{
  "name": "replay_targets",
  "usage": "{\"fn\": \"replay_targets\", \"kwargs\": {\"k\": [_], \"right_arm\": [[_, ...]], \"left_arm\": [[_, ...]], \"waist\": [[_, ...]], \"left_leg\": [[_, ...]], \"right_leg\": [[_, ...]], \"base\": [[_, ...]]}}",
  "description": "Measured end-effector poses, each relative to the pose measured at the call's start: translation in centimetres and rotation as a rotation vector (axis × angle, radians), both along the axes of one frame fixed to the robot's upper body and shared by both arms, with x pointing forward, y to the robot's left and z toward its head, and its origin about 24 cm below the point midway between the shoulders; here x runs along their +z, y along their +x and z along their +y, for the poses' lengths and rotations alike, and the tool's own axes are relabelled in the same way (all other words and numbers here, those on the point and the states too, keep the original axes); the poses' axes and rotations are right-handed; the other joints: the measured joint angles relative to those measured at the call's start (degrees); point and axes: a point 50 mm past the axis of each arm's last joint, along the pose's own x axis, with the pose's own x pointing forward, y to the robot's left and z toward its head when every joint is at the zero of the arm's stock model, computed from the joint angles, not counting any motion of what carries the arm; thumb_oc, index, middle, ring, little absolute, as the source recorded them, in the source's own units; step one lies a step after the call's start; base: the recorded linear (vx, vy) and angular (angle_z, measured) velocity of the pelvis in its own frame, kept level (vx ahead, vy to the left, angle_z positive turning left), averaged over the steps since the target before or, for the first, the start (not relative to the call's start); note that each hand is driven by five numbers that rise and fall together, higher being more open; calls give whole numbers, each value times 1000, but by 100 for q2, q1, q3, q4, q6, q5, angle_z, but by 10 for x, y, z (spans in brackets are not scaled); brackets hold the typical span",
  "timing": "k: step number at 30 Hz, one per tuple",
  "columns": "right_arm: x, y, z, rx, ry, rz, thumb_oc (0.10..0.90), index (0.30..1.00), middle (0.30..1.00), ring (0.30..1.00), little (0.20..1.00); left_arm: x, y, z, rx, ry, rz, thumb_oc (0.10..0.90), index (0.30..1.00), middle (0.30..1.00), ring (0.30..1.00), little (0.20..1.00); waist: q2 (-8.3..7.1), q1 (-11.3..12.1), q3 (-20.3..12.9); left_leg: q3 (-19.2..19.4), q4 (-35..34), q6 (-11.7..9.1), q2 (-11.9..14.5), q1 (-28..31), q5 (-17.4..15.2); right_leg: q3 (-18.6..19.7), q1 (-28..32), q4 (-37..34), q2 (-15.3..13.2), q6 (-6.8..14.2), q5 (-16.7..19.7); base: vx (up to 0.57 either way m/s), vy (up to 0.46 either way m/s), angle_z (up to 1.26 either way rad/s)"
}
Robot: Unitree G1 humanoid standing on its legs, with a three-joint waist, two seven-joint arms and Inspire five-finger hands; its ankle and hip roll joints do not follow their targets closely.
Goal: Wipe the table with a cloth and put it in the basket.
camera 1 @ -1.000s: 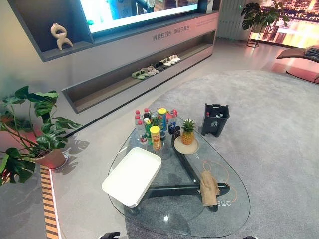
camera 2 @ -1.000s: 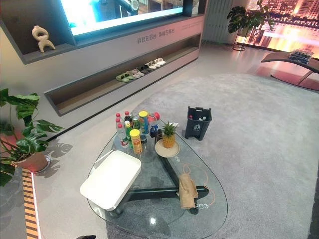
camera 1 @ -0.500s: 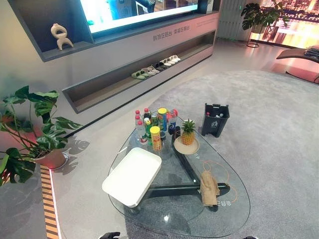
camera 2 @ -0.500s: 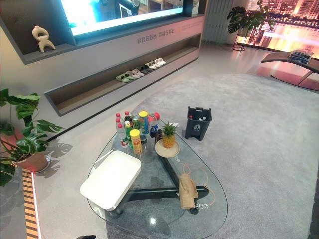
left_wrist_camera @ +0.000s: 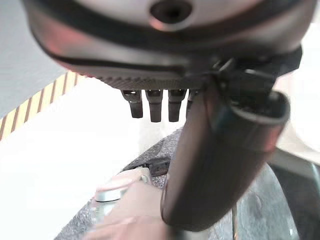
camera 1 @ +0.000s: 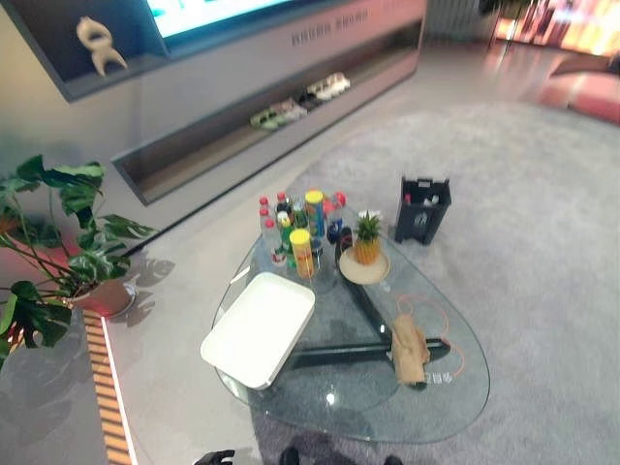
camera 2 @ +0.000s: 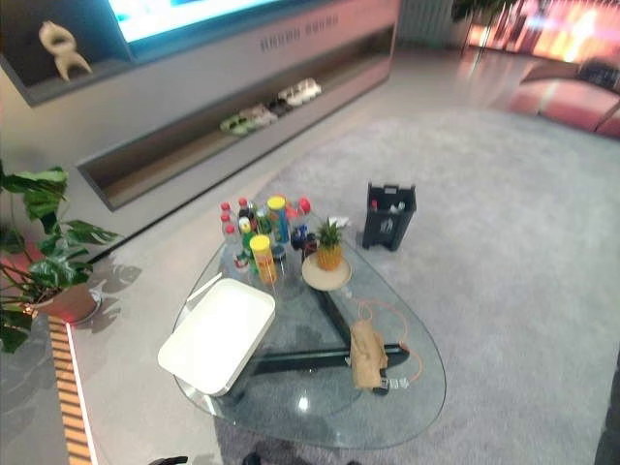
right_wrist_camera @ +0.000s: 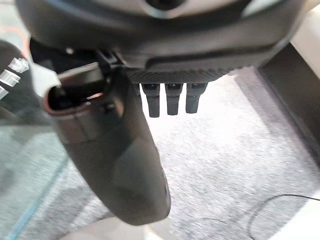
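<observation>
Meanwhile the tan cloth (camera 1: 408,350) lies crumpled on the glass bench (camera 1: 455,397), right of the white basket (camera 1: 260,328). Left hand (left_wrist_camera: 200,165) and right hand (right_wrist_camera: 115,150) hang open, fingers straight, holding nothing.

The head camera has tilted down; the cloth (camera 1: 409,349) and table (camera 1: 455,397) have not moved
</observation>
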Motion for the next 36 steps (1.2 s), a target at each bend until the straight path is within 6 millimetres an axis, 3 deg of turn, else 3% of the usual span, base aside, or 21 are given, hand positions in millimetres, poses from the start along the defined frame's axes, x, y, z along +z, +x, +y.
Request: {"fn": "replay_targets", "kwargs": {"k": [3,7,15,21,24,36], "right_arm": [[12,30,-5,14,-30,-87,800,900,900,900,900],[34,71,-14,-3,-66,-232,800,900,900,900,900],[58,115,-9,13,-82,-379,800,900,900,900,900],[90,160,1,42,-92,-541,800,900,900,900,900],[97,168,2,33,-106,-580,800,900,900,900,900],[99,167,-1,3,-172,-610,800,900,900,900,900]], "left_arm": [[15,36,1,179,-88,-173,800,900,900,900,900],[42,90,-1,281,-194,-375,800,900,900,900,900],[70,124,12,361,-229,-512,800,900,900,900,900],[83,139,11,372,-241,-560,800,900,900,900,900],[88,146,9,368,-249,-577,800,900,900,900,900],[95,154,6,352,-267,-613,800,900,900,900,900]], "waist": [[67,9,439],[165,5,1154],[-109,72,1573],[-85,78,1825],[-131,79,1875],[-232,52,1939]], "left_leg": [[-26,110,-5,-22,-427,132],[-166,627,-42,-15,-1045,104],[-242,1359,-5,-220,-2093,-35],[-351,1800,-26,-254,-2791,-76],[-378,1985,-37,-243,-2948,-122],[-439,2400,-59,-213,-3334,-289]], "right_leg": [[-18,-382,35,-8,18,94],[-26,-994,682,-20,-40,-47],[127,-2613,2632,-299,-97,-762],[135,-3387,3273,-345,-190,-933],[134,-3509,3395,-337,-211,-961],[143,-3847,3753,-310,-248,-1073]], "base": [[-303,-28,1],[-157,-30,10],[-129,-18,7],[-97,-14,5],[-35,-22,1],[-2,-8,0]]}}
